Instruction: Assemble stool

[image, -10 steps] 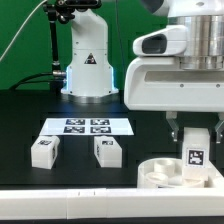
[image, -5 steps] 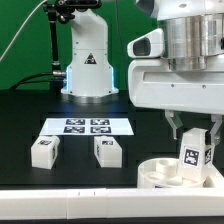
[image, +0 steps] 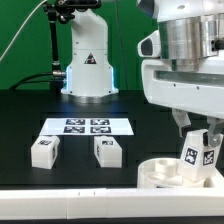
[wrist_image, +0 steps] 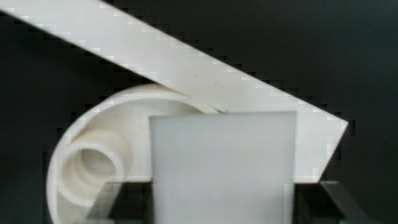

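Exterior view read as a clock face, left to right. On the black table (image: pixel 20 120), a first loose leg (image: pixel 43 150) lies at 8 o'clock. The marker board (image: pixel 87 126) lies flat just off centre, with the arm's white base (image: pixel 88 60) behind it at 11 o'clock. A second loose leg (image: pixel 107 150) lies at 6 o'clock, well apart from the first. The round seat (image: pixel 160 173) lies flat at 5 o'clock, sockets upward.

At 4 o'clock the gripper (image: pixel 200 135) pinches the held leg (image: pixel 200 157) between its two fingers, near the leg's upper end. The leg appears tilted off vertical, its top leaning toward 1 o'clock. Its lower end sits at the seat's rim on the exterior view's right. Whether it has entered a socket cannot be told.

Wrist view: the held leg (wrist_image: pixel 222 160) fills the middle between dark finger pads (wrist_image: pixel 128 200). Beyond it lie the seat's ring (wrist_image: pixel 107 140) and a long white rail (wrist_image: pixel 196 60).

Step in hand, as judged: fitting the first of three legs into the seat. The other two legs are not yet picked up, so the task is at an early stage.

The next move calls for bringing the leg square to its socket and then working it fully in. The seat lies loose, so sideways force must be kept low to avoid dragging it.
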Robot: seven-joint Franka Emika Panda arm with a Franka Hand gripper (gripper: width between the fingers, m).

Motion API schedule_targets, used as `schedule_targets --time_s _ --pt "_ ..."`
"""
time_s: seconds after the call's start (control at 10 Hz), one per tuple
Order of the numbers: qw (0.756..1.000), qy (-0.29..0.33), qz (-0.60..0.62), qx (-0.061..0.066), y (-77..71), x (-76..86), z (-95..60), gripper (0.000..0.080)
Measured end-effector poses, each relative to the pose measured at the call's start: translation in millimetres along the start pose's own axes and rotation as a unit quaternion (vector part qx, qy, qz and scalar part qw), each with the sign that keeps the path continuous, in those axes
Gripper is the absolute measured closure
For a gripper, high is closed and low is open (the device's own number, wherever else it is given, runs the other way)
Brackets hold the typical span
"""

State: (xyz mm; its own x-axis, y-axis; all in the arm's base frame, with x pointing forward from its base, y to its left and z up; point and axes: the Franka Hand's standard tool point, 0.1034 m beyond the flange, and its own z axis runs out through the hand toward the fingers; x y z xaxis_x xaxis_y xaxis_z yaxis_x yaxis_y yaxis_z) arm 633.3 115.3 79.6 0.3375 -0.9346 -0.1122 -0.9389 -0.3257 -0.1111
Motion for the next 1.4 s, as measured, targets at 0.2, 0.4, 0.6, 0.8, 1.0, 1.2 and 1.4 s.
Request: schedule_targets --time_s 0.2,0.4,0.6,0.8,1.0,1.2,1.4 --pt "0.998 -0.007 0.064 0.006 -0.5 -0.1 0.1 0.046" --pt "0.982 -0.02 0.183 0.031 -0.4 3.8 -0.9 0.046" --pt "0.959 -0.033 0.276 0.059 -0.9 5.7 -0.3 0.046" --pt "0.924 -0.05 0.372 0.074 -2.5 3.5 0.4 0.046" --pt "0.903 -0.057 0.42 0.071 -2.6 2.5 0.6 0.046" --pt "0.885 -0.062 0.455 0.071 -3.1 2.9 0.2 0.046" --pt "0.859 -0.068 0.501 0.074 -4.2 1.7 -0.5 0.0459"
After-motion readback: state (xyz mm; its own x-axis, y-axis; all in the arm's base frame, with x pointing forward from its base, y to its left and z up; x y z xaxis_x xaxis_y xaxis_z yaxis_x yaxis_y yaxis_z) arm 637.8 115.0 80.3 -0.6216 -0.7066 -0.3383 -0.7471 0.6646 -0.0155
